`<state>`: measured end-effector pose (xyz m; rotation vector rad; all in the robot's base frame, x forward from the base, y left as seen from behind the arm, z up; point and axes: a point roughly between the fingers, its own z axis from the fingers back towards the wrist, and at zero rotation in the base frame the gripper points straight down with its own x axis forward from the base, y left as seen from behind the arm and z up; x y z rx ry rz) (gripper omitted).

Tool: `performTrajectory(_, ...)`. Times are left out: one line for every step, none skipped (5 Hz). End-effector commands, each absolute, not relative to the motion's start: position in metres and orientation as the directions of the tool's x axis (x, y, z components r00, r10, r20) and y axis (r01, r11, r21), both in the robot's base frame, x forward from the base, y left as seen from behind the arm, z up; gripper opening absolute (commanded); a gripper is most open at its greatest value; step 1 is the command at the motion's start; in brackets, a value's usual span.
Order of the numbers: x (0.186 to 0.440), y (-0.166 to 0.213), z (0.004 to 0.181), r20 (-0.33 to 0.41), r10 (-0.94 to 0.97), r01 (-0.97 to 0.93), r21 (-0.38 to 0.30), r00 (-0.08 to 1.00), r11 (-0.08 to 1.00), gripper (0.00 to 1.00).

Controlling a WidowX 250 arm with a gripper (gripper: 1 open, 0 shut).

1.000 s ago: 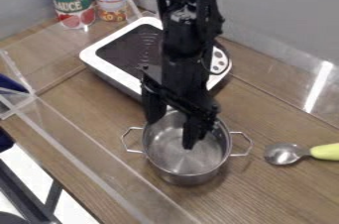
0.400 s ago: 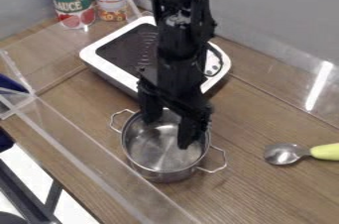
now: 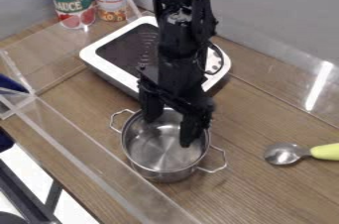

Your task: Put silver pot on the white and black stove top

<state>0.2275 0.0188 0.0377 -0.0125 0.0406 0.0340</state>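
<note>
- One round shiny steel pot [image 3: 167,153] with two thin wire loop handles, on the brown wooden worktop [image 3: 99,134].
- One white and black square stove top [image 3: 129,52], behind the pot.
- Two black fingers [image 3: 175,119], spread wide, reaching down at the pot's opening; whether they touch it, I cannot tell.
- One metal spoon [image 3: 302,154] with a yellow-green handle.
- Two cans [image 3: 71,0] at the back.

Black arm reaching down, end effector [image 3: 176,124] spread open.

One pot [image 3: 165,153]; one stove [image 3: 113,52]; one spoon [image 3: 302,154]; two cans [image 3: 71,0]; one arm [image 3: 177,30]; two wire handles [image 3: 215,162] on the pot.
</note>
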Motion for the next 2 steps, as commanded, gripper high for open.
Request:
performTrajectory(0.2346, 0.0154, 0.0434, -0.013, 0.040, -0.041, -0.013, 0.999, 0.999, 1.00)
performTrajectory(0.2276, 0.0114, 0.0431, -0.019, 0.068, -0.069, -0.015, 0.997, 0.998, 1.00)
